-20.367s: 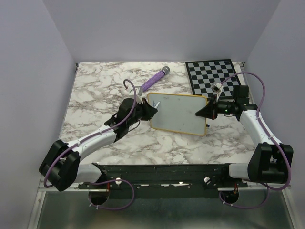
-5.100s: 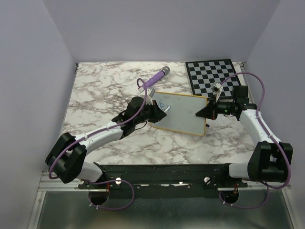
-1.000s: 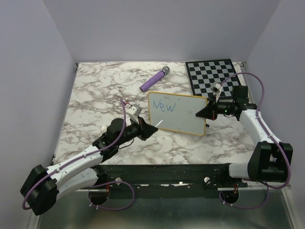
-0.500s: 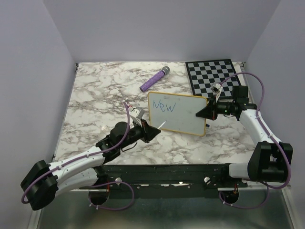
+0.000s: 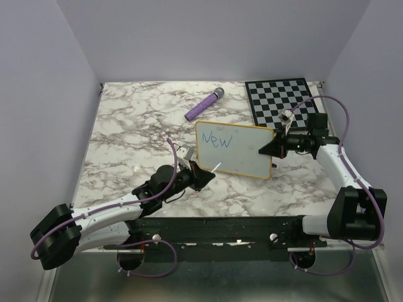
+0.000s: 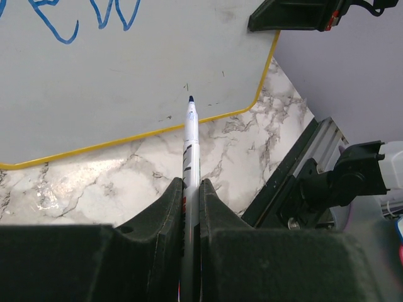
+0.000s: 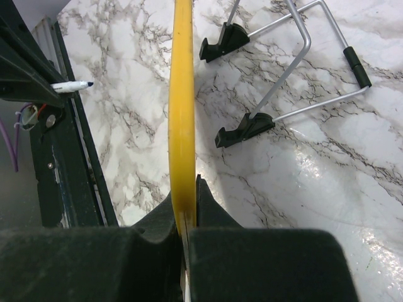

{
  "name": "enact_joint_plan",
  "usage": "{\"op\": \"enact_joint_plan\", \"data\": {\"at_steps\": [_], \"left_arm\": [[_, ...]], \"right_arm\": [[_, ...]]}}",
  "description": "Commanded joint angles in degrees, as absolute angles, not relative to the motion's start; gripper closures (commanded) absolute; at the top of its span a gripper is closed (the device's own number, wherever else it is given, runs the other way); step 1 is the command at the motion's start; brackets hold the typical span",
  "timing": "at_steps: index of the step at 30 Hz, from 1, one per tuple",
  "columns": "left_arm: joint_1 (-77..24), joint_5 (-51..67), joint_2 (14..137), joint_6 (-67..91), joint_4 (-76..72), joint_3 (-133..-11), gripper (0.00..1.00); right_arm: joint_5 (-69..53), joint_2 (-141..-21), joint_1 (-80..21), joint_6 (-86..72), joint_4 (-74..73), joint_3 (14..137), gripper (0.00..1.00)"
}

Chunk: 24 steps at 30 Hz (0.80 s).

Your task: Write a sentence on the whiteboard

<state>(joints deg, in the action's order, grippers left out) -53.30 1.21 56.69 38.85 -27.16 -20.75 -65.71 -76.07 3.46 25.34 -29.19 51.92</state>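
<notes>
The whiteboard (image 5: 242, 154) is standing on the worktop (image 5: 126, 141), my right hand (image 5: 265, 150) gripping its right edge, my left hand (image 5: 203, 174) holding the marker (image 5: 215, 167) at its near-left edge. The sentence (image 5: 216, 139) is sitting upper left on it. Behind, a cylinder (image 5: 204, 105) is lying left, a checkered board (image 5: 284, 99) right

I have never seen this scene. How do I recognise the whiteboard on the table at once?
On the marble table, look near the middle, just on the near side of the black-and-white checkered board in the far right corner. The whiteboard stands there. Unlike its neighbour, it is plain white with a thin yellow frame, and "New" is written in blue at its upper left.
</notes>
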Motion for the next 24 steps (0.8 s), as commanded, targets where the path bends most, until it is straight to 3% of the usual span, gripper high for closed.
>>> {"op": "enact_joint_plan", "data": {"at_steps": [1,24], "left_arm": [[-54.31,-1.84,57.83,38.85,-30.32,-21.01,1.00],[-58.10,-9.84,62.75,39.37,-34.89,-23.55,1.00]], "right_arm": [[-66.97,-74.88,3.16,25.31,-28.83,51.86,0.99],[-66.80,-74.00,3.16,22.68,-26.19,50.71,0.99]]}}
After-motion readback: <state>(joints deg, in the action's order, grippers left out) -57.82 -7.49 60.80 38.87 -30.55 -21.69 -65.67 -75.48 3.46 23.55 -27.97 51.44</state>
